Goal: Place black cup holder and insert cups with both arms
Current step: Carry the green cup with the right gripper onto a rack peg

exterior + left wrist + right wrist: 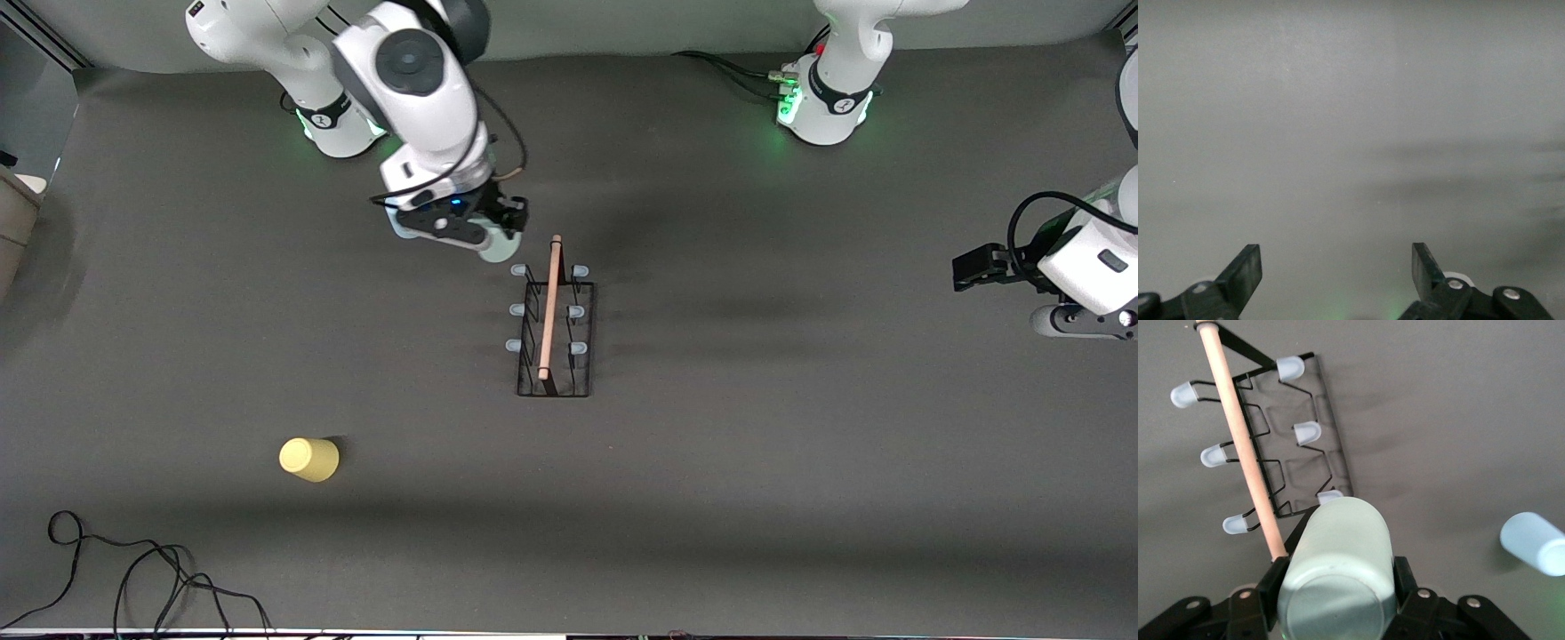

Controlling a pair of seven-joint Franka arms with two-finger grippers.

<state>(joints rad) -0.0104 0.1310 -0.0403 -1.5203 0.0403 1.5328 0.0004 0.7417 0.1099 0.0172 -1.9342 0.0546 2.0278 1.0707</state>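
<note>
Black wire rack (pixel 555 329) with smooth wooden rod and rounded pale-blue tips upright mid-desk (pixel 800 462); right hand (pixel 1338 587) clamped on a tapered mint cup (pixel 1338 577) just over the rack's base-side end; left hand (pixel 1337 270) waiting, spread wide and empty; yellow cup (pixel 308 459) nearer camera; blue cup (pixel 1533 543) lying apart.

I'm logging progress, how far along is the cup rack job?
Done: the black cup holder stands on the table, all prongs bare. In hand: the right gripper holds the mint cup over the holder's end. Left: the yellow cup and blue cup wait. The left gripper waits open.
</note>
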